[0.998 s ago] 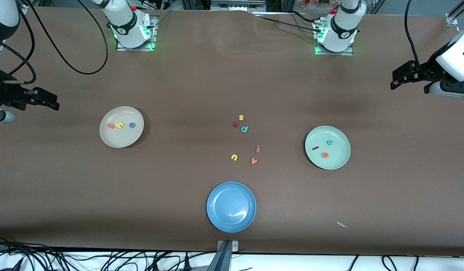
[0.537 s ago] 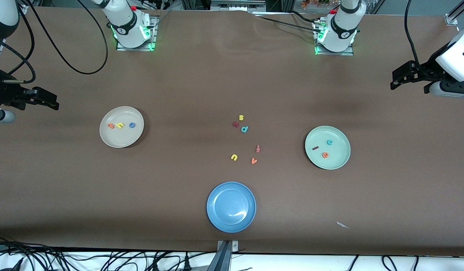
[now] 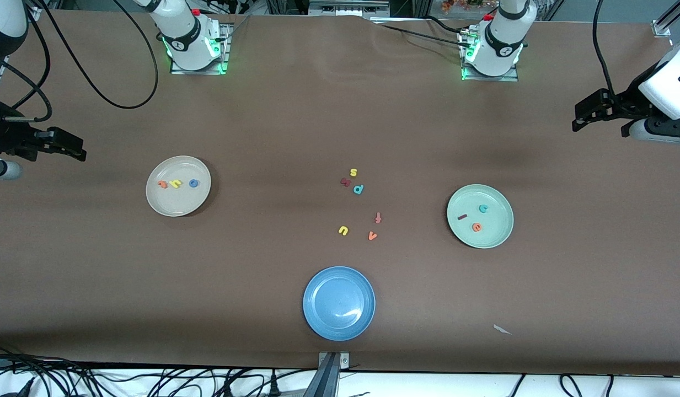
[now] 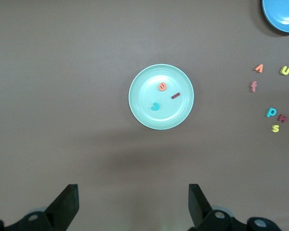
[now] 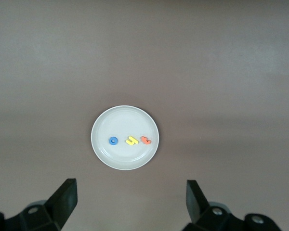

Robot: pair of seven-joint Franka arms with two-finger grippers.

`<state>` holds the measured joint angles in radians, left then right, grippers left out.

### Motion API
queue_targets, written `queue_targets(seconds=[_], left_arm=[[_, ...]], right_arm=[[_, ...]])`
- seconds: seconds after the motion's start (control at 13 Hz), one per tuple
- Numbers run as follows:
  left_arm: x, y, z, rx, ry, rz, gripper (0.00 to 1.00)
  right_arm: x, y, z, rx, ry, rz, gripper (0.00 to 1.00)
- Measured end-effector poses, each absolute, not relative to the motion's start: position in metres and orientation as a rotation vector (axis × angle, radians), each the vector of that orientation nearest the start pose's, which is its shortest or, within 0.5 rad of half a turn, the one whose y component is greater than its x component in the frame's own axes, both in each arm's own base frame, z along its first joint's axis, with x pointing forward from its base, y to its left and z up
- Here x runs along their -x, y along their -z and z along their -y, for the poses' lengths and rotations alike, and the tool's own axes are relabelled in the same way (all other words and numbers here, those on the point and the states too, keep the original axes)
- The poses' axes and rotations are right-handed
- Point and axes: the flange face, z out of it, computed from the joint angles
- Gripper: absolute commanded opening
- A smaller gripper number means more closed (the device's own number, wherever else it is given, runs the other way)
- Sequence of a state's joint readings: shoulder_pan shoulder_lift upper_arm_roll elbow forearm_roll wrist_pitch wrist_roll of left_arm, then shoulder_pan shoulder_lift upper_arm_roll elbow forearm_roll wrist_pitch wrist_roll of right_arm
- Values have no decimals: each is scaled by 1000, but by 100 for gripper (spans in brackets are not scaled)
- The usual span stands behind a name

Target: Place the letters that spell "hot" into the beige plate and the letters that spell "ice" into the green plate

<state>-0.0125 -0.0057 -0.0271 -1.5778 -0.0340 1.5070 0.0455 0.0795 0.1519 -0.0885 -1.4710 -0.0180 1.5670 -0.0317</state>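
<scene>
The letters that spell "ice" [image 3: 476, 217] lie in the green plate [image 3: 501, 234], toward the left arm's end of the table from the blue plate [image 3: 317, 320]. The letters that spell "hot" [image 3: 177, 183] lie in the beige plate [image 3: 177, 207], toward the right arm's end. Both arms wait aloft: the left gripper [image 3: 585, 116] and right gripper [image 3: 75, 150] hang with fingers spread, empty.

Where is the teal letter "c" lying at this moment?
The teal "c" lies in the green plate toward the left arm's end of the table, beside the dark red "i" and orange "e".
</scene>
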Motion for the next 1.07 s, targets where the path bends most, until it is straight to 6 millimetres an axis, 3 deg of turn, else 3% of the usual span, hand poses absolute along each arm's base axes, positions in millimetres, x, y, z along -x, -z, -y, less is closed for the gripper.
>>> queue_targets(seconds=[1.07], left_arm=[[-548,-613,25,3171,-120,-136,100]], right_arm=[[-598,-588,-6,3156,-72,8,100]])
